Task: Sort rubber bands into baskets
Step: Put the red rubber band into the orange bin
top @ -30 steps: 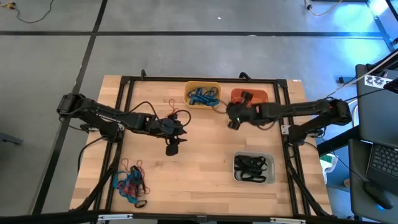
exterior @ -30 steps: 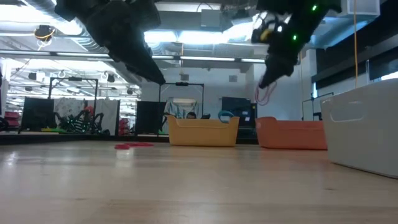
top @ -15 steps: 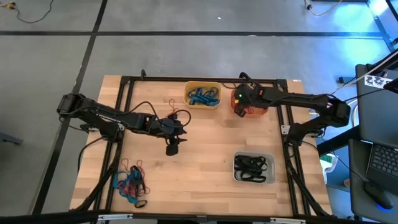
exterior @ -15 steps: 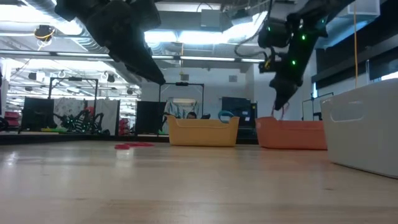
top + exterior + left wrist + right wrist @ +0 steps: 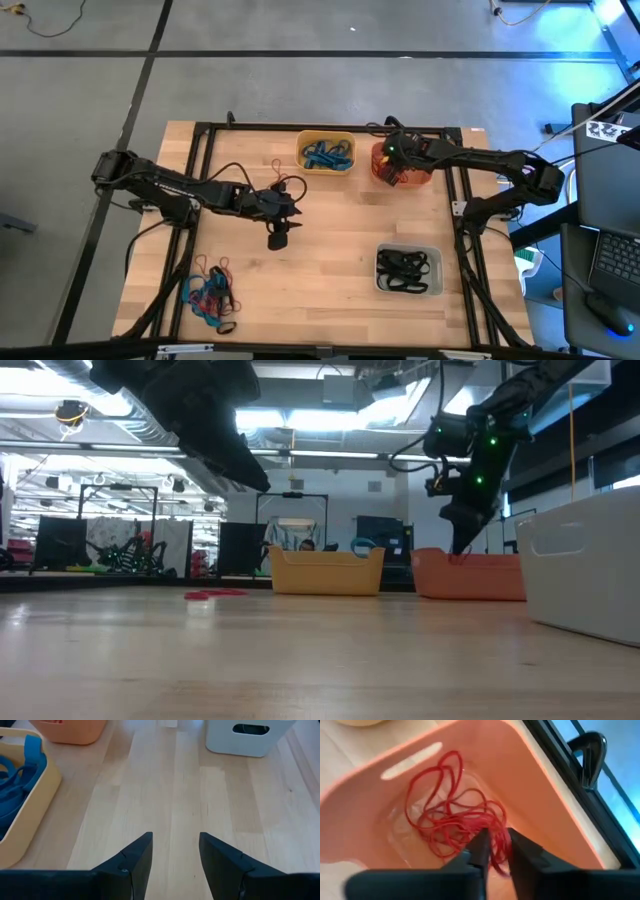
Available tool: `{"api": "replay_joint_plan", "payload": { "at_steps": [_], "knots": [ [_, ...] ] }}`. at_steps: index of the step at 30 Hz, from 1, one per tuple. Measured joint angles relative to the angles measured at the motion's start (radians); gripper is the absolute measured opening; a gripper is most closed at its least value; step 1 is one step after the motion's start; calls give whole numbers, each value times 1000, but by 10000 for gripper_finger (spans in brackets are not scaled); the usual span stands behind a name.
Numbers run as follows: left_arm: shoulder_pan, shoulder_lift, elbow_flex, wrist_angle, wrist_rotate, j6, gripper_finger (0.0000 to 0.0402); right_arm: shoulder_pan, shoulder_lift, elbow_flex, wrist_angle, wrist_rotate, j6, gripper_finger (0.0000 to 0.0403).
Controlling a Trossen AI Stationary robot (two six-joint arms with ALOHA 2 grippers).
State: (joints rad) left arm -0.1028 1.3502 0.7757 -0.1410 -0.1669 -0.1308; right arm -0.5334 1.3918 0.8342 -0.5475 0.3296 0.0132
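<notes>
The loose pile of rubber bands (image 5: pixel 210 296) at the table's near-left corner is too tangled to count; all I can say is red, blue and a bit of black mixed together. From the low view only a flat red smear of bands shows on the wood, nothing more. The left gripper (image 5: pixel 279 238) hangs over the middle of the table (image 5: pixel 330 250), and its wrist view shows the jaws well apart with nothing between them, just bare planks.

Three baskets total. The yellow basket (image 5: pixel 326 152) sits at the far edge with blue bands in it, again too bunched to count. Just to its right is the orange basket (image 5: pixel 402 164), partly hidden from above by the right gripper (image 5: pixel 495 851), which is down inside it. In its wrist view the jaws are only slightly apart, right in a clump of red bands (image 5: pixel 455 822). Can't tell if they're actually pinching any strand or just sitting among them. The pale grey basket (image 5: pixel 408 270) is near the right edge, closer to the front, holding black bands.

Table is light wood planks inside a black frame. Floor around it is grey with dark tape lines. Low view shows a workshop room behind, ceiling lights and racks, all pretty murky.
</notes>
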Motion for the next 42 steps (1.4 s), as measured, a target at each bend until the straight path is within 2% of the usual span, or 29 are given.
{"api": "replay_joint_plan", "payload": {
  "at_steps": [6, 11, 16, 21, 26, 35, 42],
  "knots": [
    [0, 0, 0, -1, 0, 2, 159, 2, 0, -3, 0, 27, 5, 169],
    [0, 0, 0, -2, -1, 4, 159, 4, -10, 28, -16, 17, 2, 215],
    [0, 0, 0, -6, -2, 11, 159, 46, -38, 75, -22, -7, 6, 222],
    [0, 0, 0, -7, -2, 10, 159, 148, -43, 103, -14, -39, 17, 222],
    [1, 0, 0, -11, -9, 29, 159, 262, -43, 104, 71, -40, 16, 222],
    [40, -1, 0, -111, -144, -25, 159, 434, -41, 100, 215, -46, 28, 222],
    [101, -2, 0, -208, -242, -189, 159, 482, -35, 98, 282, -50, 28, 222]
  ]
}}
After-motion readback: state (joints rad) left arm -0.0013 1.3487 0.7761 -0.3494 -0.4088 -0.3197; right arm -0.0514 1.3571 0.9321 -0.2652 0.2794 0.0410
